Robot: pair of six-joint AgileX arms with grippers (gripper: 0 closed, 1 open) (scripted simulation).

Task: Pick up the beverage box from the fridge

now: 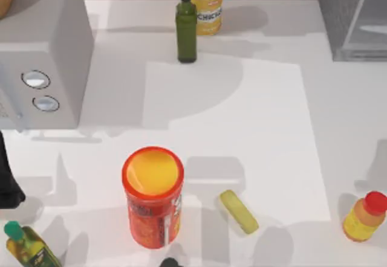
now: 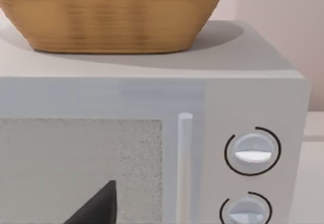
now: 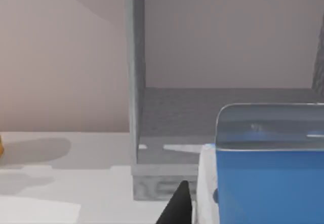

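Reading the right wrist view: beverage box (image 3: pixel 271 176) sits close to my right hand (image 3: pixel 178 203), its blue end facing the camera, in front of the fridge (image 3: pixel 135 82) opening. I cannot tell whether that hand grips it. Left hand (image 2: pixel 96 206) idles facing the microwave (image 2: pixel 253 97), probably parked clear; its opening I cannot tell either.
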